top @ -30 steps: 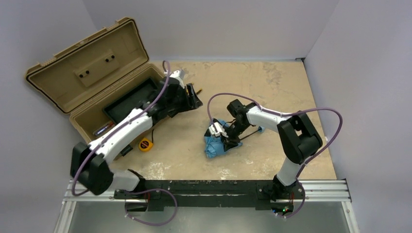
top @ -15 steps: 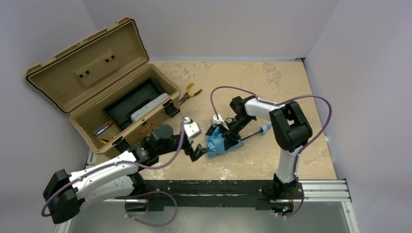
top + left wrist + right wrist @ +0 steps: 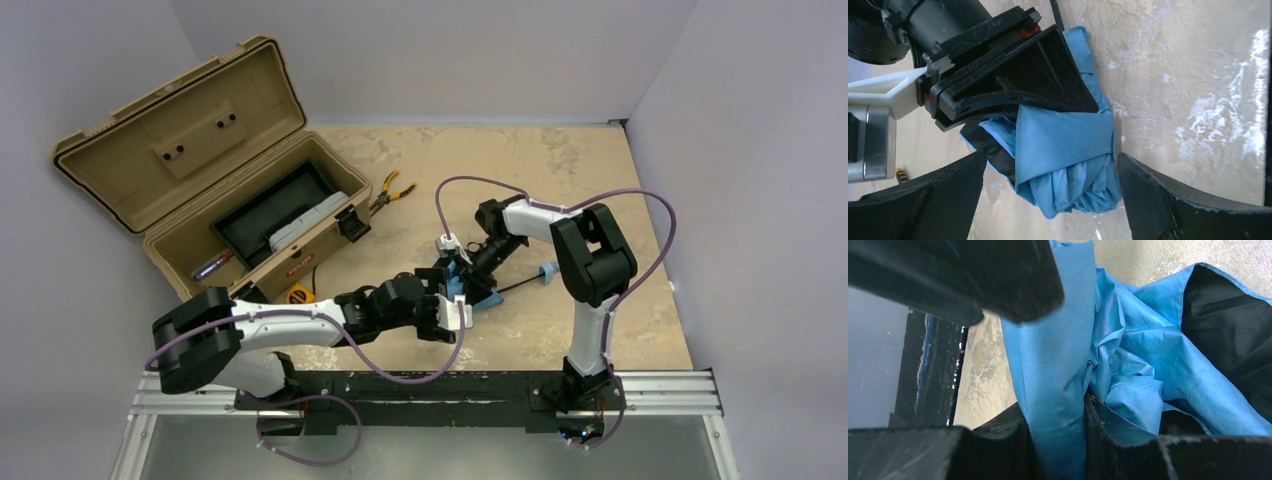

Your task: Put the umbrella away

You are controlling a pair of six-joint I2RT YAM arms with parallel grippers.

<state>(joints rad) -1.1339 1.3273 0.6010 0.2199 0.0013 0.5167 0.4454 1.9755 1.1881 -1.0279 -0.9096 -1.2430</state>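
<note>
The umbrella (image 3: 484, 297) is a crumpled sky-blue bundle on the table, with its black shaft running right to the small blue handle (image 3: 548, 270). My right gripper (image 3: 468, 272) is shut on a fold of the blue fabric (image 3: 1055, 405); the wrist view shows that gripper (image 3: 1055, 432) with its fingers pinching the fold. My left gripper (image 3: 445, 308) is open at the bundle's near side. In the left wrist view the gripper (image 3: 1051, 159) has its two fingers on either side of the bundle (image 3: 1063, 145), not closed on it. The right gripper's black body (image 3: 1008, 75) lies over the bundle.
An open tan toolbox (image 3: 180, 130) stands at the back left with a dark tray and items inside. Yellow-handled pliers (image 3: 390, 188) lie by its right end. A yellow tape measure (image 3: 297, 295) lies in front of it. Grey walls enclose the table.
My left arm has swung from the toolbox down and right to the umbrella, and its open fingers now straddle the bundle. The right gripper has kept its hold on the fabric.
</note>
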